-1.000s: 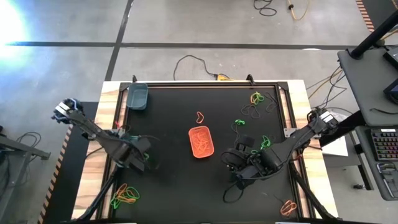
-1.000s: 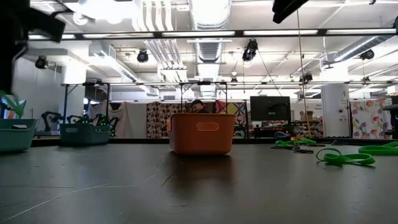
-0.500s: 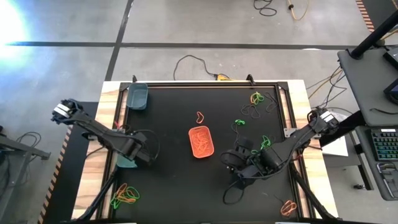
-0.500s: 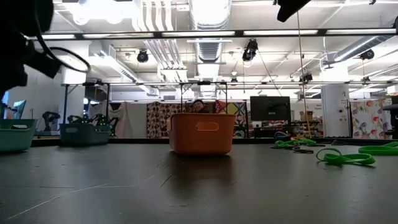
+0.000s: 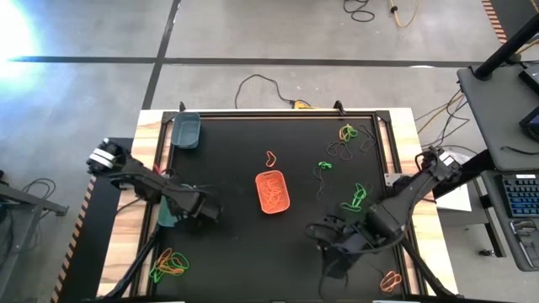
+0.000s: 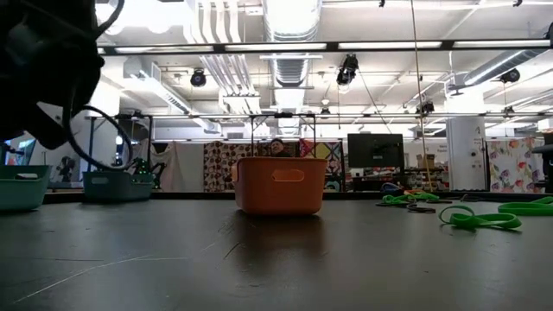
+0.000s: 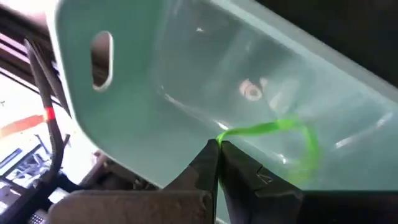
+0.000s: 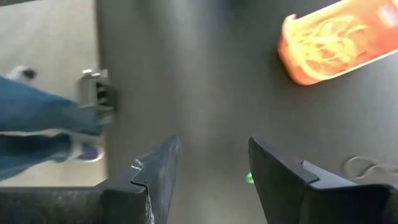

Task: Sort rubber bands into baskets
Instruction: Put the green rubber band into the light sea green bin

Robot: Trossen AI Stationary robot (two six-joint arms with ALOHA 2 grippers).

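Note:
My left gripper [image 7: 217, 144] is shut on a green rubber band [image 7: 298, 143] over the inside of the light teal basket [image 7: 155, 74]. In the high view the left arm covers most of that basket [image 5: 166, 217]. My right gripper [image 8: 211, 168] hangs open with nothing between its fingers, above the table near its front edge [image 5: 335, 242]. The orange basket [image 5: 271, 191], with orange bands in it, stands at mid-table. The dark grey-teal basket [image 5: 186, 130] is at the far left corner. Loose green bands [image 5: 354, 198] lie right of centre. My left gripper pinches the green band between its two shut fingertips at one end of the loop [image 7: 224, 137]. The rest of the loop [image 7: 308, 149] curves away from the fingers over the basket's inside. Whether it touches the basket's floor I cannot tell.
More rubber bands lie in clusters at the far right [image 5: 349, 133], the near left corner [image 5: 168, 265] and the near right corner [image 5: 390, 280]. A single red band [image 5: 270, 157] lies beyond the orange basket. A person's leg [image 8: 37, 124] shows past the table's edge.
My left gripper has come down over the light teal basket, turning as it sank, and stays shut on the green band. My right gripper has drawn back toward the table's near edge and risen a little, uncovering the green bands that it stood over.

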